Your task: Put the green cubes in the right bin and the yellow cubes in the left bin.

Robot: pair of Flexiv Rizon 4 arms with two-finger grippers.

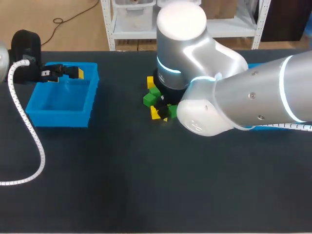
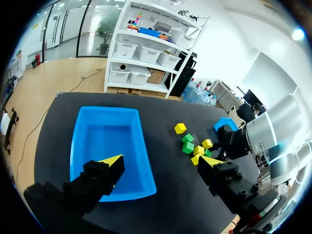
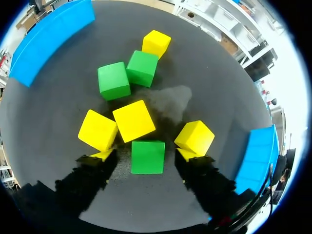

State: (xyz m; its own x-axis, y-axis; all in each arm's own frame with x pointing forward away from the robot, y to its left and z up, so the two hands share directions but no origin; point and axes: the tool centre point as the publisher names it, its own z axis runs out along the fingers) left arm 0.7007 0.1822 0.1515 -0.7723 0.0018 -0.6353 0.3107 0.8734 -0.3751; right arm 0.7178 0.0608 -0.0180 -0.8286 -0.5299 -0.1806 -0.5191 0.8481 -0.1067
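Right wrist view alone shows a green cube (image 3: 147, 157) between the spread right hand (image 3: 146, 155) — left hand (image 2: 161, 161) spread over the bin (image 2: 107, 136).

Silver arm (image 1: 253, 92), black yellow-tipped gripper (image 3: 145, 155)

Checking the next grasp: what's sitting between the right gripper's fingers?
A green cube, seen in the right wrist view; the right gripper is open around it, neither finger touching.

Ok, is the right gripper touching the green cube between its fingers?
Apart. The right wrist view shows the green cube lying between the open fingers of the right gripper, with a clear gap on each side.
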